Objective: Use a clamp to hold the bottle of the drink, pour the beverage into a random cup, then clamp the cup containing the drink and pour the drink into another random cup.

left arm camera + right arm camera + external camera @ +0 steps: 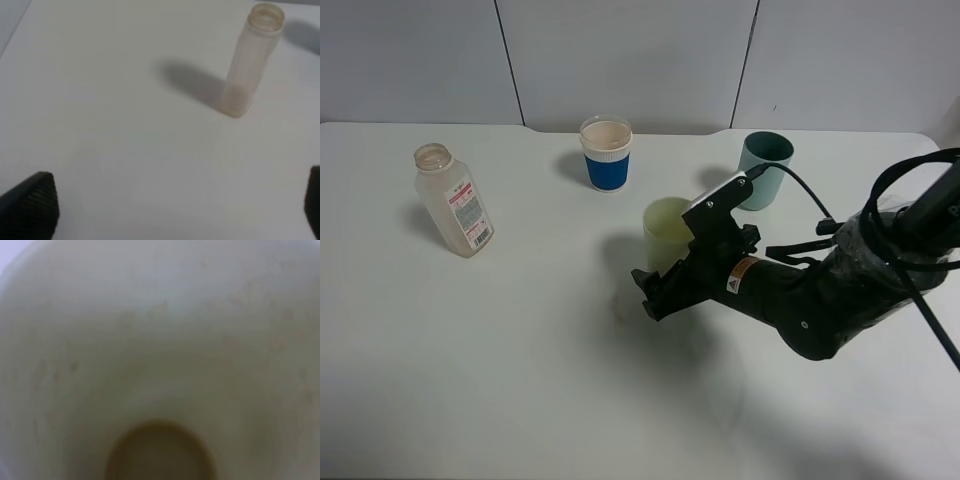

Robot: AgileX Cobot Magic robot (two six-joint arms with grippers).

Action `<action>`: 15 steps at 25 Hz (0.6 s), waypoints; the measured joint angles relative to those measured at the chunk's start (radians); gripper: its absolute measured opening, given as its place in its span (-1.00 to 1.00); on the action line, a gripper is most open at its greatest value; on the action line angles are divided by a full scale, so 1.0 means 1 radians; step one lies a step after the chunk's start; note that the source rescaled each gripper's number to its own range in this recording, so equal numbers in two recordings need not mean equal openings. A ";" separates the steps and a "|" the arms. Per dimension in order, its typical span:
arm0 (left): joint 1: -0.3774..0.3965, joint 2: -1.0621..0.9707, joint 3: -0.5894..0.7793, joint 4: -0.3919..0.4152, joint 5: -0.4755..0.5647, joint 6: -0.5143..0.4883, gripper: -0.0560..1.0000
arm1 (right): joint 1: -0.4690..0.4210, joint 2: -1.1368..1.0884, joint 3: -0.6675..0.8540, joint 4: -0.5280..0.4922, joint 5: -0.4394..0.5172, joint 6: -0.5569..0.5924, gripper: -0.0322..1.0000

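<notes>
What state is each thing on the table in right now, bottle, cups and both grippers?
Bottle: upright, uncapped, looks almost empty.
Yellow-green cup: upright beside the right gripper; its wall fills the right wrist view, contents unclear.
Teal cup: upright, contents not visible.
Blue-banded cup: upright, open.
Left gripper: jaws wide open, holding nothing, facing the bottle.
Right gripper: at the yellow-green cup; jaws cannot be made out.

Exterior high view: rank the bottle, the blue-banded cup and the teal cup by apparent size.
1. bottle, clearly largest.
2. and 3. blue-banded cup and teal cup look alike; the arm partly covers the teal one, so no ranking.
</notes>
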 joint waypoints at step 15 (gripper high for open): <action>0.000 0.000 0.000 0.000 0.000 0.000 1.00 | 0.000 -0.324 0.006 0.001 0.301 0.018 0.61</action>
